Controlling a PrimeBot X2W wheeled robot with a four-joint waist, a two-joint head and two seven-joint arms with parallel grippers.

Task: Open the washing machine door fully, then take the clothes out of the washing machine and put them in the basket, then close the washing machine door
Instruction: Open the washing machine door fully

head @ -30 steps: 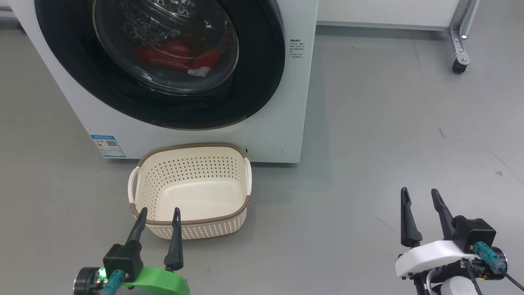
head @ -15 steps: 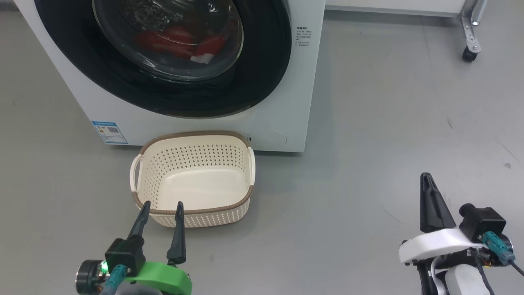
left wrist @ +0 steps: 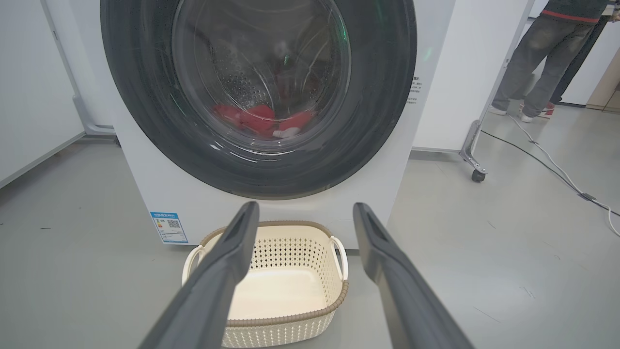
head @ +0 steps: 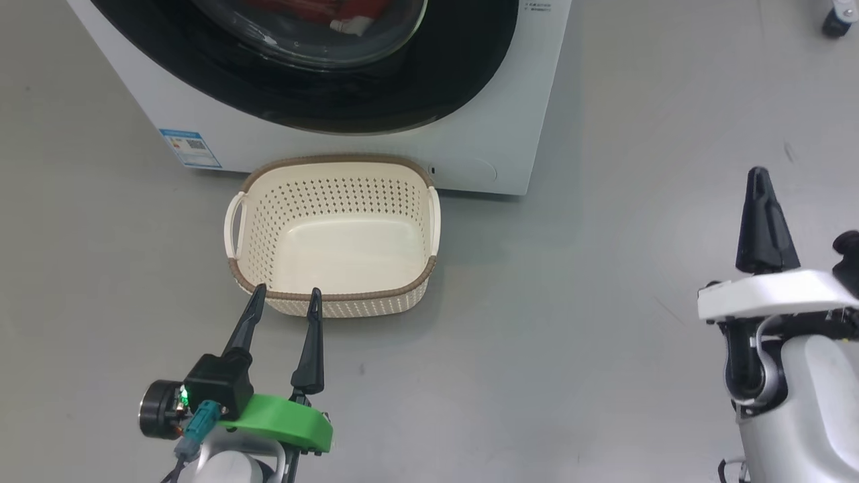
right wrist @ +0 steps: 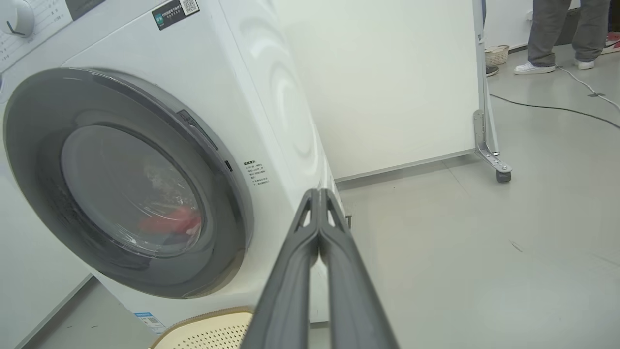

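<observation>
The big white front-loading washing machine [left wrist: 140, 189], its round black-rimmed glass door [left wrist: 382, 97] shut on bright red clothes [left wrist: 256, 118], stands over an empty cream perforated plastic basket [head: 335, 159]. The left gripper [head: 288, 290] hangs spread, the right gripper [right wrist: 317, 194] pinched on nothing; the opening door may clip the close-set basket.

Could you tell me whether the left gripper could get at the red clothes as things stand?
Probably not yet: the clothes lie behind the glass of the washing machine door, which looks shut. The left gripper, open, hovers low at the near rim of the basket.
</observation>
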